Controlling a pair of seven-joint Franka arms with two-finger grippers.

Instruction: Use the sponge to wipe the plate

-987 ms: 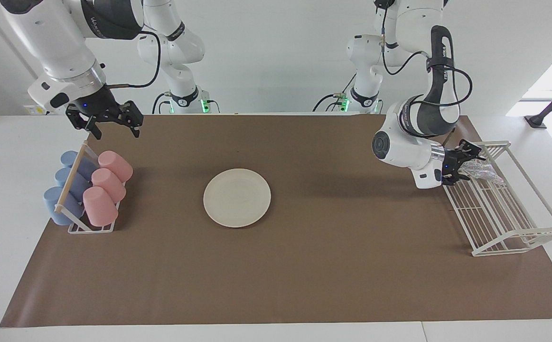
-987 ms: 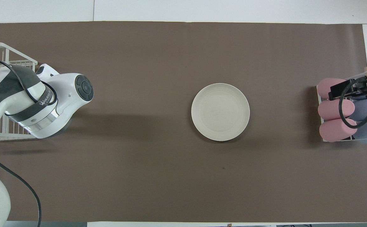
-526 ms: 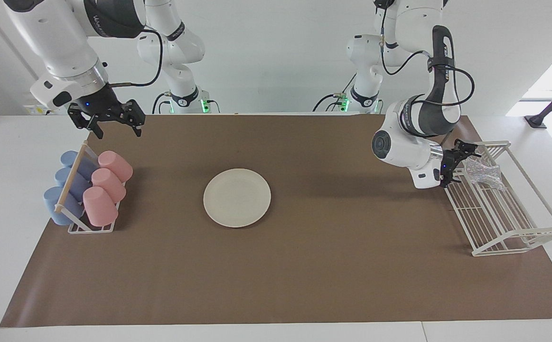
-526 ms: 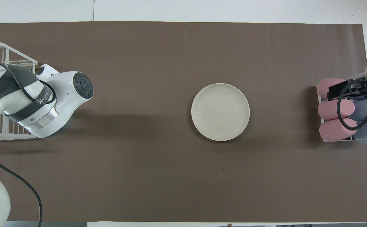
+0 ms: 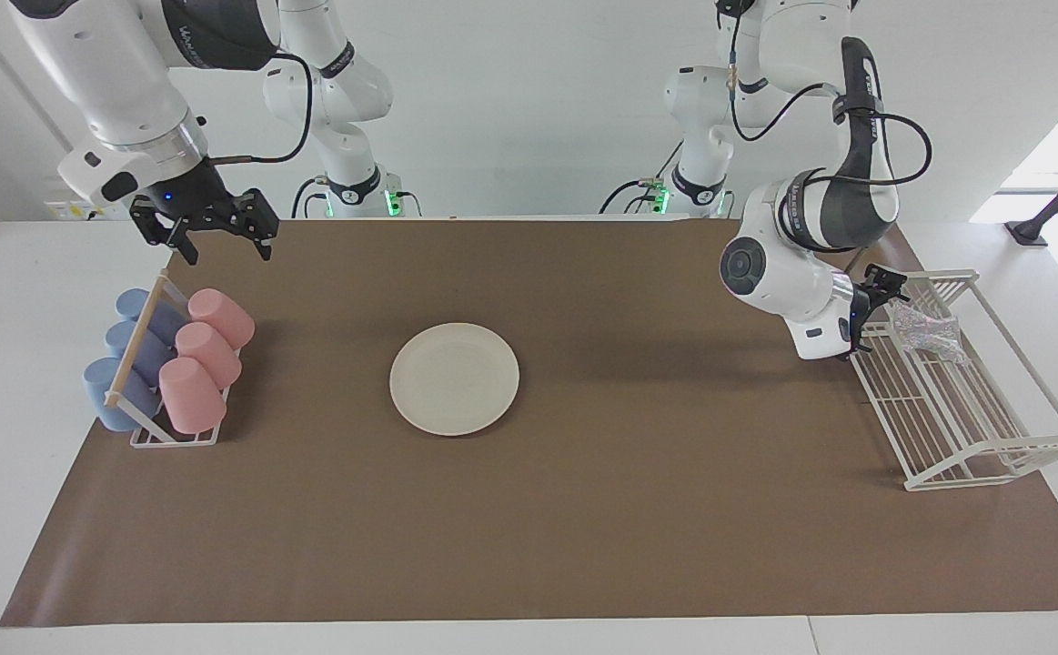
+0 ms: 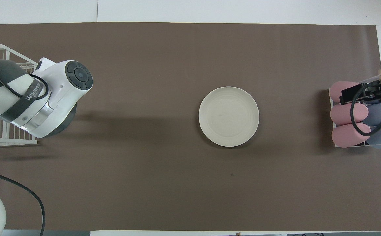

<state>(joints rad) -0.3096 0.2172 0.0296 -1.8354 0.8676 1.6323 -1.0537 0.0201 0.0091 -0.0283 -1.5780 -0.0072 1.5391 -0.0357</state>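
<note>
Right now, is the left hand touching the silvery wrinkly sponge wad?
Apart. The facing view shows a gap between the left hand and the sponge in the white wire rack.

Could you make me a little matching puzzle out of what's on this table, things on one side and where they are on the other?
Things:
1. plate
2. sponge
3. pink cups
4. right gripper

Places:
A. in the white wire rack
B. in the air over the cup rack
C. flat on the middle of the brown mat
D. lying on their sides beside the blue cups

Pairs: 1-C, 2-A, 3-D, 4-B
</note>
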